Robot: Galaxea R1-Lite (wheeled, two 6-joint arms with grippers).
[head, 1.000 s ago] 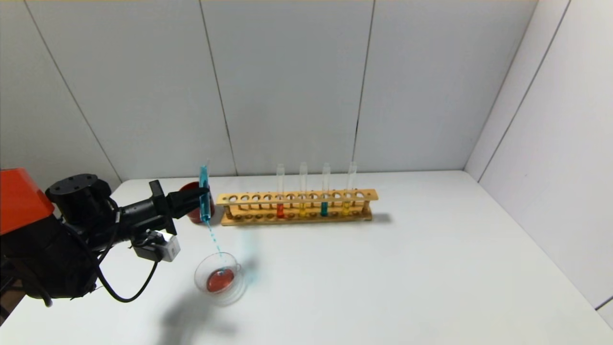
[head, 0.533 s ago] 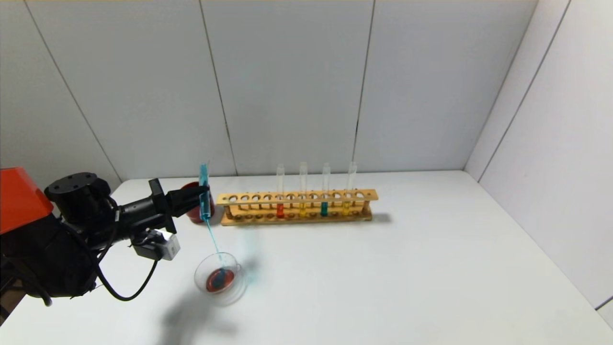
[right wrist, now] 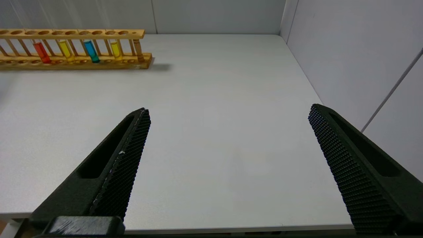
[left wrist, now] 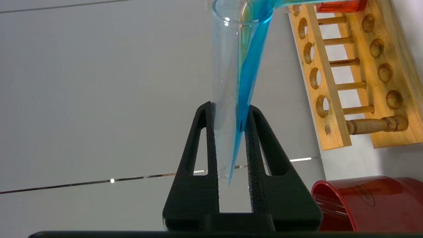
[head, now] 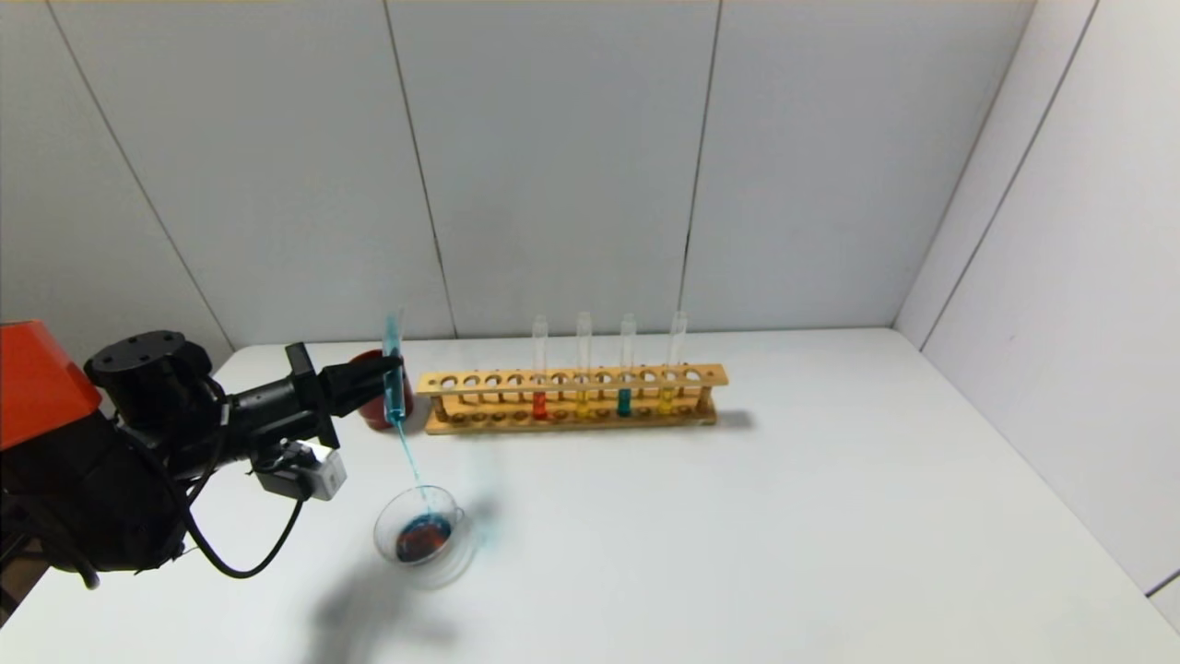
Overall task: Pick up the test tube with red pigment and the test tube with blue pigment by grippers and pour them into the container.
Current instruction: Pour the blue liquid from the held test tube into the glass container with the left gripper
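Head view: the test tube with blue pigment (head: 395, 378) is being clamped, inverted, by the left hand (head: 385, 373), its liquid being streamed into the container (head: 422, 533); the right hand (right wrist: 228, 158) is being held wide open.

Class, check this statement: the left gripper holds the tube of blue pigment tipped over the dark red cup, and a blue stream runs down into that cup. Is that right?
Not quite. The left gripper does hold the test tube with blue pigment tipped, but the blue stream falls into the container, the clear glass dish in front of the gripper. The dark red cup stands behind it. The head view shows this.
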